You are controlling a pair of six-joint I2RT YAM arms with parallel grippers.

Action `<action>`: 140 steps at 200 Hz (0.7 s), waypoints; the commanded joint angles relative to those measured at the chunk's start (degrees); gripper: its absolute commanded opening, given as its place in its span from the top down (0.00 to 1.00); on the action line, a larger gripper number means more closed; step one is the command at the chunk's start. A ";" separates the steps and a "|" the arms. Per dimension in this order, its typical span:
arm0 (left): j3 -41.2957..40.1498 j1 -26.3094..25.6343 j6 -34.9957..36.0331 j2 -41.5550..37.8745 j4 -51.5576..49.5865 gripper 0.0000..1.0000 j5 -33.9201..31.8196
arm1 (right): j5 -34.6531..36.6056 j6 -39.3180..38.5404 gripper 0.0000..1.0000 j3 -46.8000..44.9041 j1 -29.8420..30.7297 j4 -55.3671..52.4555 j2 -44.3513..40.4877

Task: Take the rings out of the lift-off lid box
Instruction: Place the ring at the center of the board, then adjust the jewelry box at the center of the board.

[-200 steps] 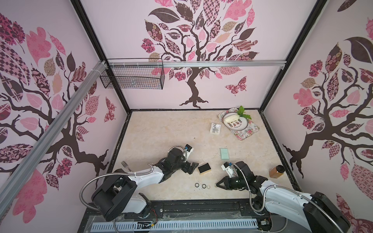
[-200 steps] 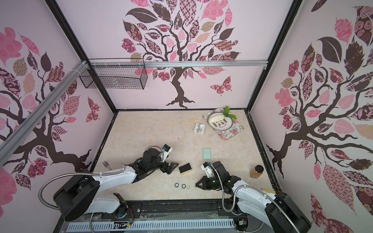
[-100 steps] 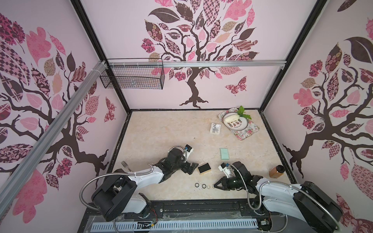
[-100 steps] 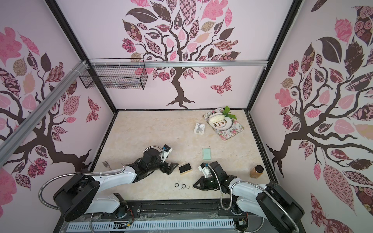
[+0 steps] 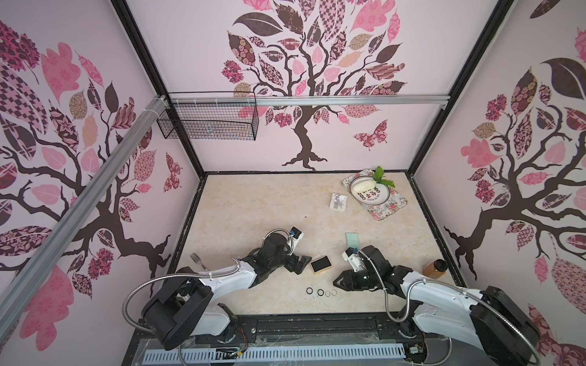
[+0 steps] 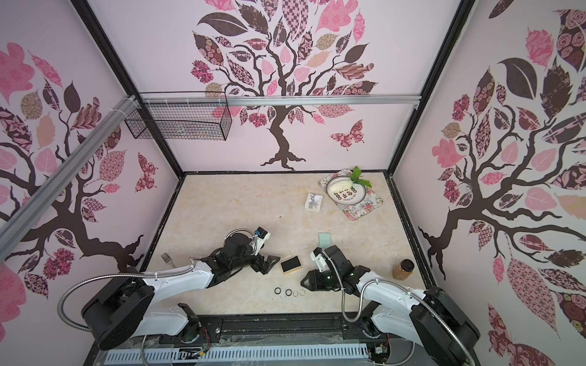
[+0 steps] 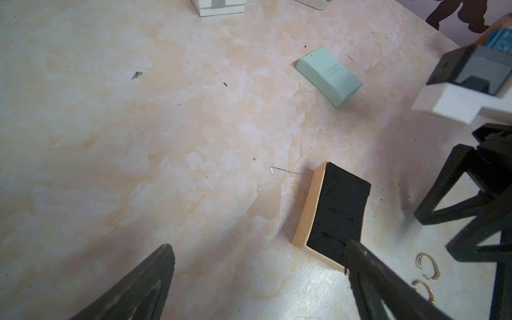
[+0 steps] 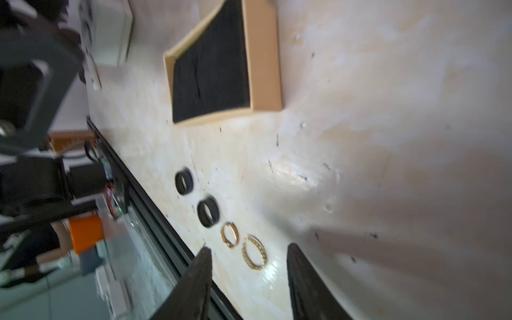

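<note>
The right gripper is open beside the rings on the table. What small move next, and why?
Probably lift the right gripper straight up: its jaws are open and empty, and the thin gold chain-patterned ring lies flat at its tips, easily nudged.

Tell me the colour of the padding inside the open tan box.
Black padding, seen best in the right wrist view.

**Robot test cell in a laboratory, dressed as a home.** Black frame posts [image 5: 148, 63], aluminium rails [image 5: 348, 100] and tree wallpaper [image 5: 304, 133] enclose a marble-look tabletop [image 5: 253, 202]. Two arms stand on a base track [image 5: 317, 326]. Far beyond the right claw [image 5: 338, 280] is a plate [image 5: 375, 198] on a floral tray [image 5: 390, 209]. A fork [image 5: 198, 258] lies outward of the left claw [image 5: 301, 264].
</note>
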 commanded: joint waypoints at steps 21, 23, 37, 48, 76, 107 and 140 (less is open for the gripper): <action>-1.35 0.36 1.21 -3.77 -1.96 0.02 -1.42 | 9.57 -6.54 0.00 9.99 0.14 -7.32 1.79; -1.37 0.40 1.21 -3.89 -2.03 0.02 -1.44 | 9.89 -6.64 0.00 10.31 0.15 -7.17 2.06; -1.41 0.43 1.44 -4.48 -2.68 0.02 -1.61 | 12.14 -7.51 0.00 12.93 0.20 -7.15 4.62; -1.56 0.45 1.42 -4.94 -3.02 0.02 -1.76 | 13.64 -8.35 0.00 15.18 0.14 -7.95 6.71; -1.79 0.45 1.05 -5.59 -2.93 0.02 -1.86 | 18.53 -10.51 0.00 19.39 0.20 -9.98 11.40; -2.02 0.46 1.21 -5.41 -2.85 0.02 -1.86 | 23.23 -12.72 0.00 22.69 0.20 -13.43 15.47; -2.08 0.57 1.37 -5.04 -2.67 0.02 -1.70 | 23.53 -13.52 0.00 23.34 0.49 -13.21 18.23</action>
